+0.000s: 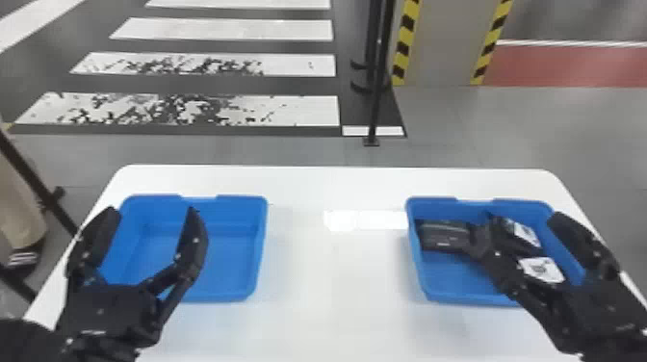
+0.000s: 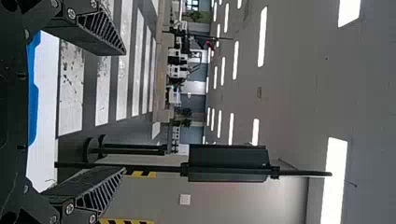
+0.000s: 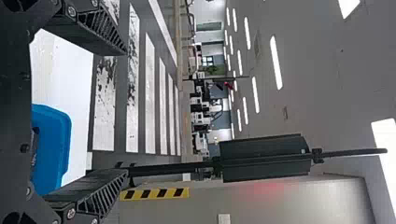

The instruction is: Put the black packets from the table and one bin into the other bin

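Where my left gripper (image 1: 154,211) hangs: I have its two black fingers spread wide over the left bin (image 1: 264,240), with nothing between them.
Right gripper (image 1: 520,217): its fingers stand wide apart too, released, over the right bin (image 1: 415,274).
Left packet (image 1: 440,236): black, inside the right bin by its left wall, with a band of small pale print across its face; I cannot read it.
Far packet (image 1: 524,234): also black, in the same bin toward the far right, bearing a white label with dark print too small for me to make out.
Near packet (image 1: 541,269): nearer me in that bin, partly hidden by my arm, its white label marked with a dark sign I cannot make out.
Blue bins: both sit on the counter, well apart, one in front of each arm.
White counter (image 1: 332,279): bare surface between the bins, with bright glare beside the right one.
Black post (image 1: 378,82): upright on the floor beyond the counter.
Column (image 1: 438,43): grey, edged in yellow and black stripes.
Floor markings (image 1: 192,110): white bars, the nearer ones worn.
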